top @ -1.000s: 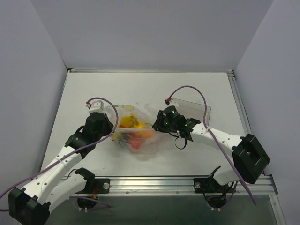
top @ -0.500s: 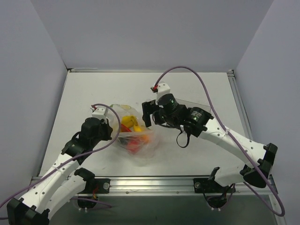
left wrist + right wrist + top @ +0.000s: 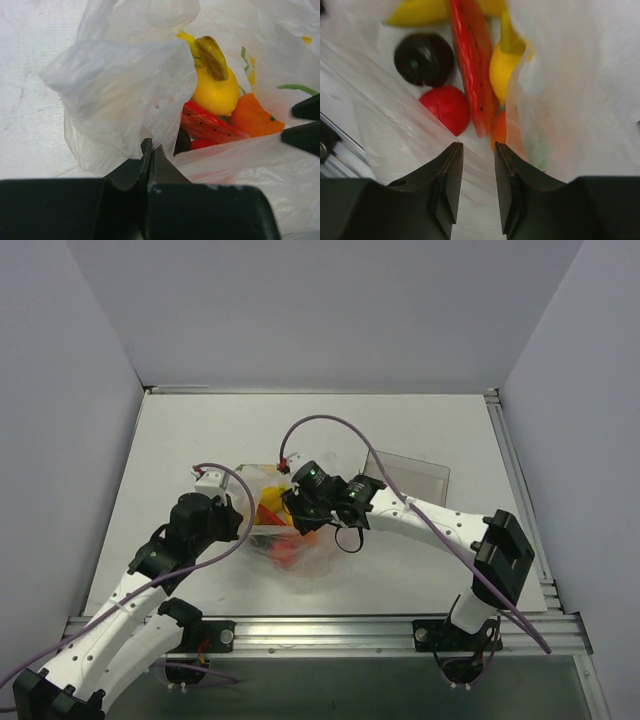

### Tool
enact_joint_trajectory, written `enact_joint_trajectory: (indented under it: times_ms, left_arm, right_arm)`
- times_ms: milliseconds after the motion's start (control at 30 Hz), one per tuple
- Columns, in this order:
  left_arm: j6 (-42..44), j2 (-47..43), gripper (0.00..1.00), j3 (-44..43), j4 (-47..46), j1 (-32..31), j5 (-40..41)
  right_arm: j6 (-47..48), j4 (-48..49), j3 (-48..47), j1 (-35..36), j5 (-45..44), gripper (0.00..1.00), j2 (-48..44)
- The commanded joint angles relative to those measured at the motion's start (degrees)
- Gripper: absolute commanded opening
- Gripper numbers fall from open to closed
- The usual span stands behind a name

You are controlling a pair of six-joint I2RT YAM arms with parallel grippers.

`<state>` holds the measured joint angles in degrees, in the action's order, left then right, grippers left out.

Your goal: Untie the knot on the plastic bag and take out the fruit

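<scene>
The plastic bag (image 3: 300, 545) lies mid-table with its mouth open; no knot shows. My left gripper (image 3: 228, 512) is shut on the bag's left edge (image 3: 125, 100) and holds it up. My right gripper (image 3: 297, 512) is open, its tips inside the bag's mouth just above the fruit, and holds nothing (image 3: 476, 147). In the right wrist view I see a dark ball (image 3: 423, 59), a red piece (image 3: 445, 107), a red watermelon slice (image 3: 472, 65) and a yellow fruit (image 3: 504, 65). The left wrist view shows the yellow fruit (image 3: 215, 90) and an orange ball (image 3: 252, 117).
A clear rigid box (image 3: 412, 470) stands just right of the bag, behind my right forearm. White walls close the table at the back and sides. A metal rail (image 3: 320, 625) runs along the near edge.
My right gripper has swung left from beside the bag to over its open mouth, above the fruit. My left gripper has kept its hold on the bag's edge.
</scene>
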<state>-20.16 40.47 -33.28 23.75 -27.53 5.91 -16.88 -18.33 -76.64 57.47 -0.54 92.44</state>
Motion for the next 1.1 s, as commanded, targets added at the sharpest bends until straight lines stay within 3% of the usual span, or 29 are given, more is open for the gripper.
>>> enact_joint_trajectory:
  times_ms: [0,200,333,400,467,533,700,1067]
  left_arm:
    - [-2.51,-1.71,0.0,0.23,-1.34,0.37,-1.34]
    - [-7.61,-0.48,0.0,1.02,1.39,0.37,-2.4]
    - [-8.31,0.58,0.0,0.93,2.44,0.37,-1.43]
    - [-8.05,0.49,0.0,1.02,2.44,0.37,-1.25]
    - [-7.79,0.49,0.0,1.02,2.18,0.37,-1.43]
    - [-7.52,0.4,0.0,0.93,1.57,0.37,-1.6]
    - [-7.08,0.4,0.0,1.02,-0.72,0.46,-2.22]
    - [-6.82,-1.09,0.0,1.02,-0.72,0.46,-1.08]
  right_arm:
    - [-0.35,2.5,5.35,1.06,10.53,0.31,1.16]
    - [4.31,2.86,10.28,5.19,21.44,0.13,1.42]
    - [5.11,1.9,9.32,6.6,21.63,0.08,3.79]
    - [4.67,1.8,8.27,6.69,17.0,0.12,2.75]
    - [4.41,1.72,7.39,6.69,12.69,0.31,0.46]
    - [4.05,1.8,5.98,6.69,5.94,0.38,-1.03]
    - [4.67,2.42,1.15,6.6,-1.3,0.4,-2.53]
    - [6.6,4.0,-5.36,0.1,-2.81,0.36,7.22]
